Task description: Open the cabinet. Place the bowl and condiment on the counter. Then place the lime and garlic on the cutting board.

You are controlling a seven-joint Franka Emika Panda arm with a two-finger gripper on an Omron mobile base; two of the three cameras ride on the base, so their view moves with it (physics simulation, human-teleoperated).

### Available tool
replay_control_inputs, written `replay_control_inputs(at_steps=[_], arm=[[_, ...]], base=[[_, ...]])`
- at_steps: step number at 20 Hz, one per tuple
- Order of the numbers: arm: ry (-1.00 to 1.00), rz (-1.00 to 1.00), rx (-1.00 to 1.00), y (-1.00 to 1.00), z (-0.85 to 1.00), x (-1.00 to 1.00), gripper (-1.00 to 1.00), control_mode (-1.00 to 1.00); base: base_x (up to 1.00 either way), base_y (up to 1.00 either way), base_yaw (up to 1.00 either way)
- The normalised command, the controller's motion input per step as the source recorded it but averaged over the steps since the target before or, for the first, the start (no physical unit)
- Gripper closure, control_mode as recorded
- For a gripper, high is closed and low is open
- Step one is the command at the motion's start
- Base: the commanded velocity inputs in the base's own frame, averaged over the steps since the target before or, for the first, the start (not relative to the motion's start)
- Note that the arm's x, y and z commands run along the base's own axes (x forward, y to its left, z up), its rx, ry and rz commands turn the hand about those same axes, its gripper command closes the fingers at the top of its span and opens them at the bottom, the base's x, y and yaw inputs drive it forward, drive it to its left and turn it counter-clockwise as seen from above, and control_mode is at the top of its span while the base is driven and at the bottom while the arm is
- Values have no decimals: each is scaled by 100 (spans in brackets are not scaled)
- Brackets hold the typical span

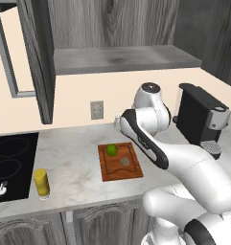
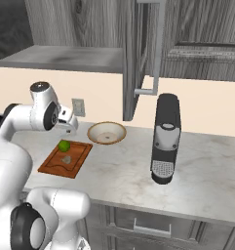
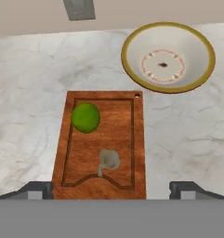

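Marbled counter point(image 3: 34, 111) under the open dark wood-grain cabinet point(image 1: 38, 57), black cooktop point(image 1: 11, 162) far left, cutting board point(image 3: 102, 144) lengthwise running near to far, lime point(image 3: 86, 117) and garlic point(image 3: 109, 159) on it, bowl point(image 3: 168, 56) beyond right, condiment point(image 1: 41, 182) upright left, my fingers point(image 3: 34, 190) spread wide, grasping nothing.

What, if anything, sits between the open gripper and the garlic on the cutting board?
Nothing visible does. In the hand view the gripper looks straight down at the garlic on the cutting board; the lime sits further up, apart from it.
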Motion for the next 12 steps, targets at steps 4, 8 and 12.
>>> replay_control_inputs(at_steps=[4,8,12], arm=[[0,-5,4,-18,62,-20,-100,-100],[-2,-5,3,-19,47,-40,-100,-100],[-17,-4,0,-17,27,-60,-100,-100]], base=[[0,0,0],[0,0,0],[0,0,0]])
